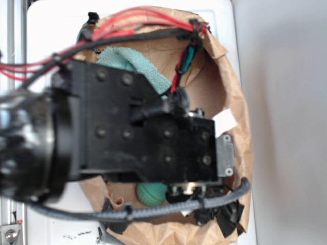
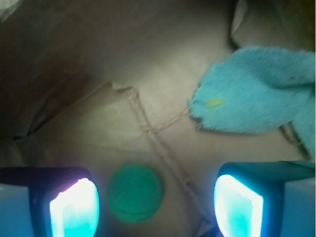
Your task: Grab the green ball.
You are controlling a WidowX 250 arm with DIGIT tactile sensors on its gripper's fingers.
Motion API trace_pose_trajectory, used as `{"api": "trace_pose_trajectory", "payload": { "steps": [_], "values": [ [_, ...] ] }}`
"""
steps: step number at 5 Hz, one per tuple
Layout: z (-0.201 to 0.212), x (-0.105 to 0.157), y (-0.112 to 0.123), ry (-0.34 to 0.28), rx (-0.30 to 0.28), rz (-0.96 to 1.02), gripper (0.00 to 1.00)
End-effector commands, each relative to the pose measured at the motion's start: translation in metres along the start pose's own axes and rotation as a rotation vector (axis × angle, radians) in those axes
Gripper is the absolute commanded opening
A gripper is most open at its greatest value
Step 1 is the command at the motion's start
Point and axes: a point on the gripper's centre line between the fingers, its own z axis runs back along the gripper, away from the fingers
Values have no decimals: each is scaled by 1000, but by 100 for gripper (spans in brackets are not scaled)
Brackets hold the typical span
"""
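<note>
The green ball (image 2: 135,193) lies on the brown paper between my fingers, closer to the left finger (image 2: 74,210) than to the right one (image 2: 237,207). My gripper (image 2: 155,207) is open, with a wide gap and nothing held. In the exterior view the ball (image 1: 152,194) peeks out under the black gripper body (image 1: 153,138), which hides most of the fingers.
A teal terry cloth rag (image 2: 254,91) lies at the upper right of the wrist view, also seen as a teal rag (image 1: 137,65) behind the arm. A crumpled brown paper bag (image 1: 232,81) walls in the work area. Red and black cables (image 1: 138,25) cross above.
</note>
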Motion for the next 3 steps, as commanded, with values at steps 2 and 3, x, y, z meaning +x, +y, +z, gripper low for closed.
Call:
{"api": "trace_pose_trajectory", "payload": {
  "steps": [2, 3],
  "values": [
    [11, 6, 1, -27, -27, -9, 100],
    [9, -9, 20, -9, -79, -50, 100]
  ]
}}
